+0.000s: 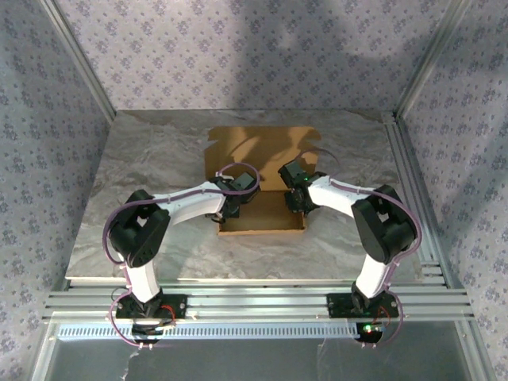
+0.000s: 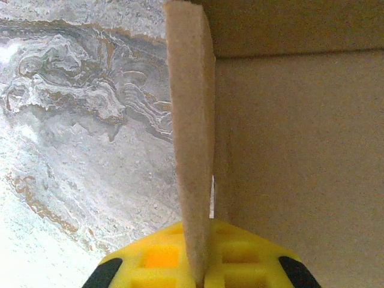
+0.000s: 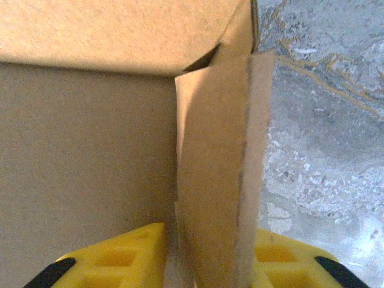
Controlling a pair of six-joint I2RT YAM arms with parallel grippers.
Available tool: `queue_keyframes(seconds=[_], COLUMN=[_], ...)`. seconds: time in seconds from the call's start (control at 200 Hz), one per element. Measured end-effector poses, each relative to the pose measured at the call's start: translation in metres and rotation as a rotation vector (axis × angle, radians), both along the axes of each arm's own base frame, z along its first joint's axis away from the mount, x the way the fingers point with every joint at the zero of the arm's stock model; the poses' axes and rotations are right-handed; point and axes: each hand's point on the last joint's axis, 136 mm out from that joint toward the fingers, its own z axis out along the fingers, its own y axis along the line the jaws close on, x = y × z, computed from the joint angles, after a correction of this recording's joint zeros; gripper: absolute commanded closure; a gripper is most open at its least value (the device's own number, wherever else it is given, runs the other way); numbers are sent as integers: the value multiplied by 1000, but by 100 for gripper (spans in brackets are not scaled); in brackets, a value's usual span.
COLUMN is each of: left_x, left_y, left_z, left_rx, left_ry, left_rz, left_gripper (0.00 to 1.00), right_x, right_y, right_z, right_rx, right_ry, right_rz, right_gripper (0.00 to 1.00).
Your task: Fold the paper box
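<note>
The paper box (image 1: 262, 147) is brown cardboard in the middle of the table, its near half raised into a shallow tray and its back panel lying flat. My left gripper (image 1: 230, 208) sits at the tray's left wall. In the left wrist view the yellow jaws of the left gripper (image 2: 198, 273) are shut on that upright wall (image 2: 192, 120). My right gripper (image 1: 295, 202) is at the tray's right wall. In the right wrist view the right gripper (image 3: 210, 267) straddles a doubled upright flap (image 3: 216, 150). The right finger (image 3: 288, 258) touches it, and a thin gap remains beside the left finger (image 3: 120, 258).
The box lies on a grey marbled table top (image 1: 151, 167). Aluminium rails (image 1: 254, 305) run along the near edge by the arm bases, and metal posts (image 1: 79, 59) with patterned walls close in the sides and back.
</note>
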Motion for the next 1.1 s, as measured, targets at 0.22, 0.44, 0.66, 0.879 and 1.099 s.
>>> queue_keyframes(seconds=[0.22,0.44,0.66,0.879,1.099], left_x=[-1,-1,0,2,5], left_y=[-2,-2,-1,0,-4], left_z=[-1,-1,-7,-4,38], left_rx=[18,26,49,56,-11], left_ry=[2,3,9,-1,-75], left_rz=[-9,-10,-6,-13,-58], left_gripper=[100,100,99,65,53], right_x=[6,5,2,-2,2], right_y=[-2,0,1,5,12], right_z=[-2,-1,-1,11,53], right_rx=[-67,-176,-219,-184,-54], right_ry=[-16,-28,-33,-38,-109], right_rz=[-6,-4,-3,35,62], right_gripper=[95,100,75,56,45])
